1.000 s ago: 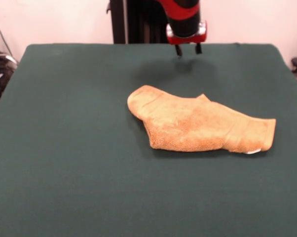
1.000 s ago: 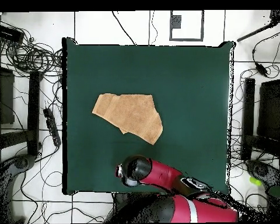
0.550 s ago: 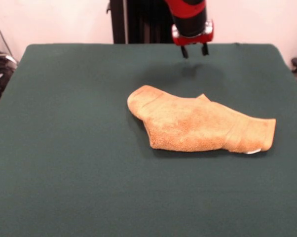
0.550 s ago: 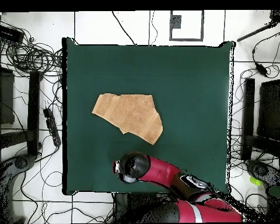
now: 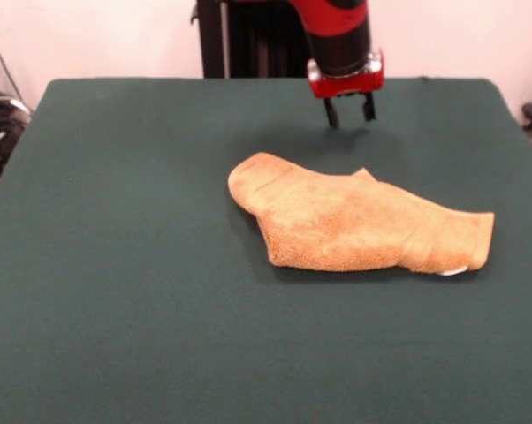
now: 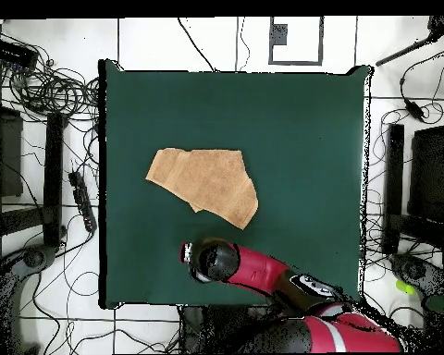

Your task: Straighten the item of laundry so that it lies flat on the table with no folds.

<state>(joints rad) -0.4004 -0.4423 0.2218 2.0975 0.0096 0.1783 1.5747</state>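
The big dark green felt-covered table (image 5: pixel 125 265) carried only the one piece of laundry, so I judged the job barely begun. The small golden-orange terry-cloth towel (image 5: pixel 354 225) lay a little right of the table's middle in the front view, doubled over into an uneven wedge: a rounded lump at its left end, a small peak poking up along its far edge, and the ribbed woven band (image 5: pixel 429 237) crossing it near the right end. A small white tag (image 5: pixel 454 270) peeked out at the near right corner. None of it read as one flat layer, so all the unfolding and smoothing was left to do.

My red and black arm (image 6: pixel 263 273) came down from above, wrist vertical. The gripper (image 5: pixel 348 111) hung just beyond the towel's far edge, clear of the cloth, its two dark fingers (image 5: pixel 331 113) spread apart and pointing down, holding nothing
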